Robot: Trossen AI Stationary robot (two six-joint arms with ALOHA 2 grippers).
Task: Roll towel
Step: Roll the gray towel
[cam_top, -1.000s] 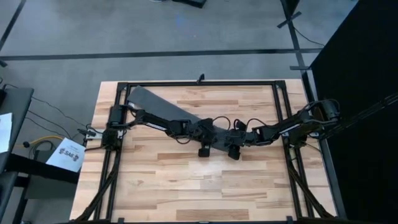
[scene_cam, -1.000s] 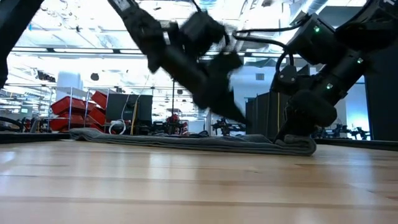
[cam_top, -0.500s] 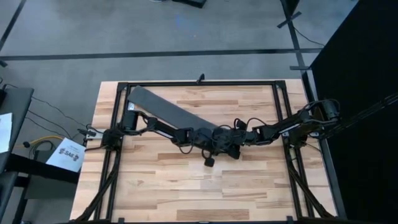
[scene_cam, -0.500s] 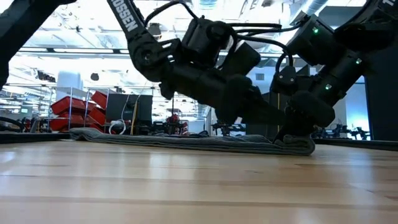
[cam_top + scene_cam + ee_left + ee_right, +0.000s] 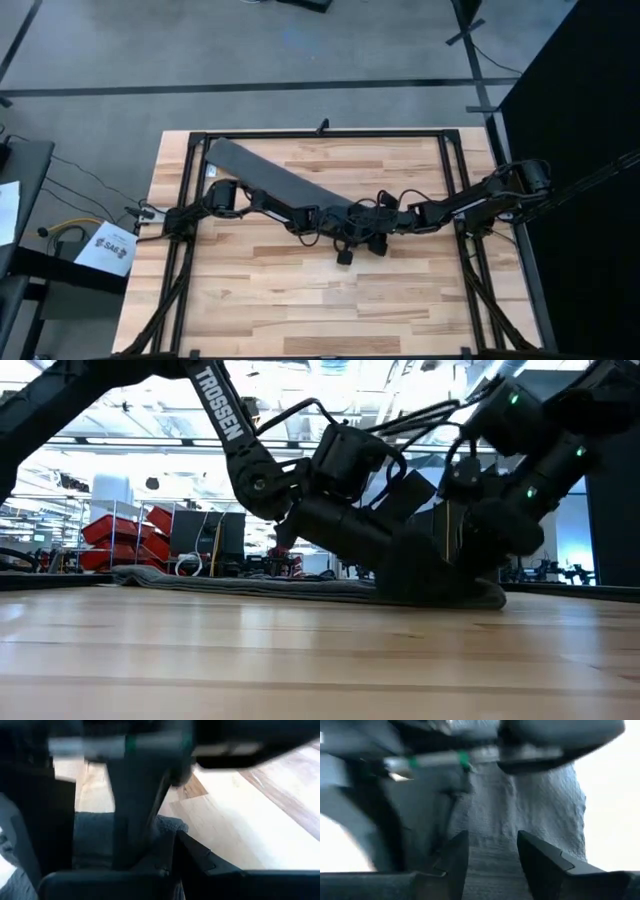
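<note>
Wooden table (image 5: 300,290), red bins (image 5: 125,530) behind

matt grey woven towel (image 5: 530,815), smooth wooden table (image 5: 400,300)

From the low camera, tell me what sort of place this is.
Probably a large robotics lab or workshop hall: red storage bins on shelving behind the wooden table, bright ceiling strip lights, and open grey concrete floor around the rig.

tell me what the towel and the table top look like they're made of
The towel: soft woven or terry-like cloth, dark grey and matte, judging by its nubbly surface. The table top: apparently wood, butcher-block style, with light jointed strips, visible grain and a slight sheen.
</note>
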